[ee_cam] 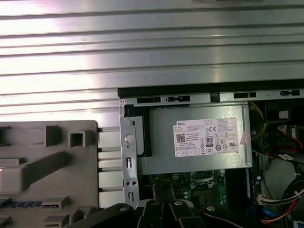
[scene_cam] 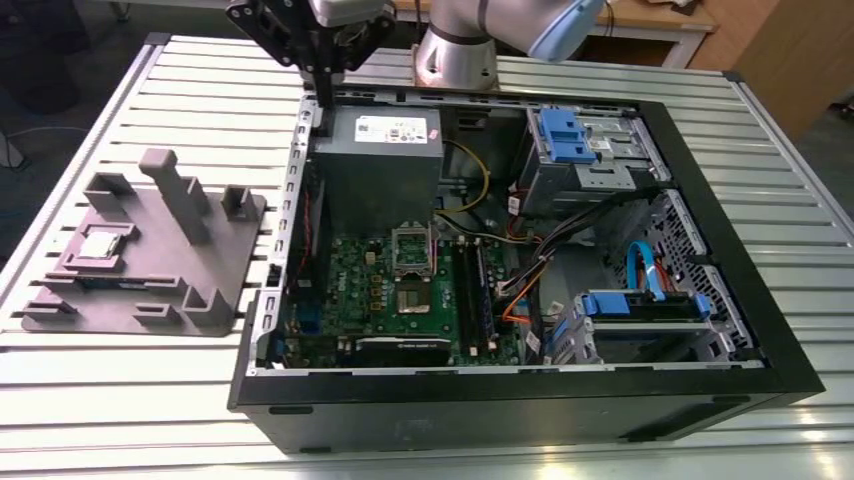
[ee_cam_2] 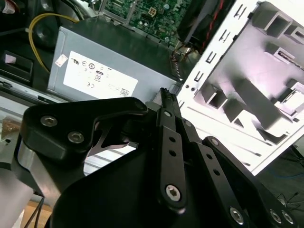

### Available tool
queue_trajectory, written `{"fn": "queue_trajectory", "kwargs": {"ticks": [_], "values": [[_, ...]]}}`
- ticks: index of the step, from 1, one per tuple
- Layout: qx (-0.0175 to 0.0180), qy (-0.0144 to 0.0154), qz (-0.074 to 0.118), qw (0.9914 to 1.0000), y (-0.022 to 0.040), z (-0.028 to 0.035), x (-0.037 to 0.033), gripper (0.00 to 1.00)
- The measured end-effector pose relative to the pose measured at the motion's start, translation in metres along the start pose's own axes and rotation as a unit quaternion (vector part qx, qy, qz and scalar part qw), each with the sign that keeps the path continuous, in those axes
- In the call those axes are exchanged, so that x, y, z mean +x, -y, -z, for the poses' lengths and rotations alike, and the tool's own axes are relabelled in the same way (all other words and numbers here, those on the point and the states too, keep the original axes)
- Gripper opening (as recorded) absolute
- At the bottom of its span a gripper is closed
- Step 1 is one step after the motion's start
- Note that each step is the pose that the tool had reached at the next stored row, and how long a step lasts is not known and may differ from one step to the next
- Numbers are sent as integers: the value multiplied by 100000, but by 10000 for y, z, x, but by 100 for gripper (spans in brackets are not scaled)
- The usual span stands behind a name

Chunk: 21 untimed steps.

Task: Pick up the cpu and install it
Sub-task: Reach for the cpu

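Observation:
The cpu (scene_cam: 104, 243), a small pale square chip, lies in a recess of the grey fixture tray (scene_cam: 200, 290) at the exterior view's left. My black gripper (scene_cam: 324, 97) hangs far from it, over the back left corner of the open computer case (scene_cam: 534, 400), just above the grey power supply (scene_cam: 378, 150). In the second wrist view the gripper (ee_cam_2: 164, 91) has its thin fingers drawn together, with nothing between them. On the green motherboard (scene_cam: 350, 290) the socket (scene_cam: 414, 298) lies uncovered, its metal frame (scene_cam: 411, 243) swung up.
The case rests on a slatted metal table (scene_cam: 160, 90). Blue drive bays (scene_cam: 567, 135), cables (scene_cam: 534, 270) and a memory stick (scene_cam: 474, 290) crowd the case's inside. Upright posts (scene_cam: 180, 195) rise from the tray. The arm's base (scene_cam: 454, 50) stands behind the case.

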<state>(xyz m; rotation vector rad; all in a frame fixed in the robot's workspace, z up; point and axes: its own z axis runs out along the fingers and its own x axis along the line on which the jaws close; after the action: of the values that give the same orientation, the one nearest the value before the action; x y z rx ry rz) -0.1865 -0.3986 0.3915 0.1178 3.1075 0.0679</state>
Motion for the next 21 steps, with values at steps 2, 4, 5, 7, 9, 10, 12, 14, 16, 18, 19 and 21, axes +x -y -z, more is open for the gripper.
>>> {"fn": "queue_trajectory", "kwargs": {"ticks": [2, 4, 5, 7, 9, 10, 12, 14, 16, 18, 19, 21], "values": [[-2, 61, 9, 100000, 4, 0, 50, 10], [-6, 125, 18, 100000, 8, -1, 103, 10], [-12, 165, 15, 100000, 10, -2, 130, 10], [-13, 232, 12, 100000, 14, -1, 186, 10], [-21, 300, 18, 100000, 17, -1, 236, 10], [-23, 330, 21, 99999, 19, -1, 260, 10], [-26, 376, 25, 99999, 22, -1, 303, 10], [-27, 417, 21, 99999, 25, -1, 344, 10], [-36, 458, 25, 99999, 28, -1, 378, 10], [-32, 481, 26, 99999, 30, 0, 411, 10], [-36, 495, 29, 99999, 31, 0, 426, 10], [-37, 518, 29, 99999, 33, 0, 459, 10]]}}
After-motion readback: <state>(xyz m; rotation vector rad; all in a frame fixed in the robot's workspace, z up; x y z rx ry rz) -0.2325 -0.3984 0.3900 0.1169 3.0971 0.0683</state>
